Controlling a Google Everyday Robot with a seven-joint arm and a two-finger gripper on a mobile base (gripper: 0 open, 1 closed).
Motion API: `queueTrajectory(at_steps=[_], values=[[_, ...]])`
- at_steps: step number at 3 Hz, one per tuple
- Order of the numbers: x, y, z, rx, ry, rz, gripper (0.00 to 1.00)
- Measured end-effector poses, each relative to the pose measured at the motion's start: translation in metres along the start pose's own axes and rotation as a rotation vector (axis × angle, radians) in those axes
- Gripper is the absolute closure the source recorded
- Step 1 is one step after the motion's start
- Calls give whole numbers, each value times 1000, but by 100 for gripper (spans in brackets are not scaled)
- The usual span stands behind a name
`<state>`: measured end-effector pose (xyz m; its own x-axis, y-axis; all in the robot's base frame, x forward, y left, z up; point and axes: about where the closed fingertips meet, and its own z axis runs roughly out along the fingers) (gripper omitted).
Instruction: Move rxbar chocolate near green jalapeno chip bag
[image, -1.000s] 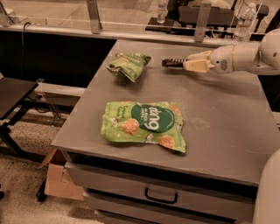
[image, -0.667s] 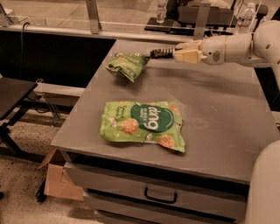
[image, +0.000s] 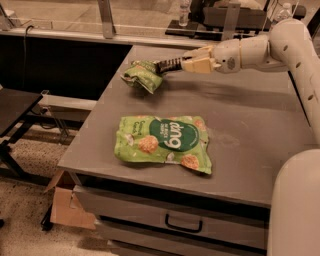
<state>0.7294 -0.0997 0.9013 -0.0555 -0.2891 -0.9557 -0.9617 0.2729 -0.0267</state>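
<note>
Dim, warm, softly lit from above. Faint shadow on the table under the gripper, at the far side just beside the green jalapeno chip bag.

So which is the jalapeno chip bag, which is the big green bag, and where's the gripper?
green jalapeno chip bag (image: 141, 76): camera view, its crumpled middle.
large bright-green bag (image: 165, 142): camera view, its round dark-green logo.
gripper (image: 161, 65): camera view, its pale yellow fingers, just beside the green jalapeno chip bag.
</note>
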Motion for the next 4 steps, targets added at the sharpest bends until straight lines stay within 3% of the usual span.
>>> queueTrajectory(at_steps=[1,3,4], values=[[6,7,10,-30,12,8,100],[17,21,22,-42,32,43,43],[19,23,22,-39,27,54,20]])
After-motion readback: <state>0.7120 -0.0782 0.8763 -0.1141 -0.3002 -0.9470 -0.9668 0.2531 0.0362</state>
